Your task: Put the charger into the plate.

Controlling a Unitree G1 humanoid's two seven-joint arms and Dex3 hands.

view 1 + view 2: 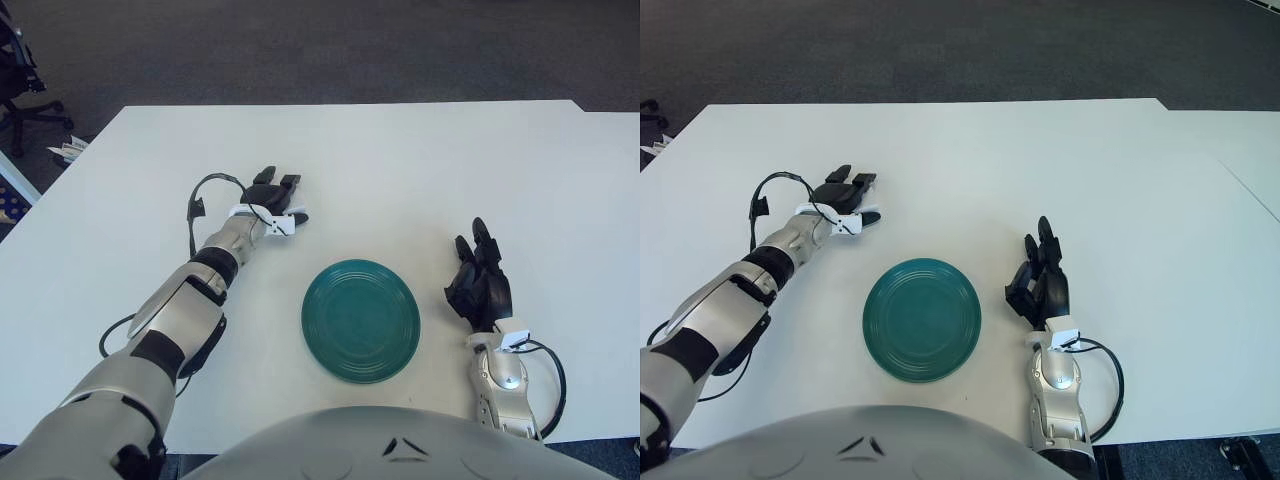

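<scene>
A small white charger [281, 226] lies on the white table, left of and beyond the round teal plate [361, 320]. My left hand [272, 196] sits right over the charger. Its two long fingers stretch away from me and the thumb [299, 219] lies just past the charger's right side. The charger shows against the thumb side of the palm, and nothing is curled around it. The plate holds nothing. My right hand [482, 282] shows to the right of the plate, fingers relaxed and pointing away, holding nothing.
The white table [420, 170] stretches wide beyond both hands, and its far edge meets dark carpet. An office chair base [20, 100] and some clutter stand off the table's far left corner. A black cable [200, 200] loops by my left wrist.
</scene>
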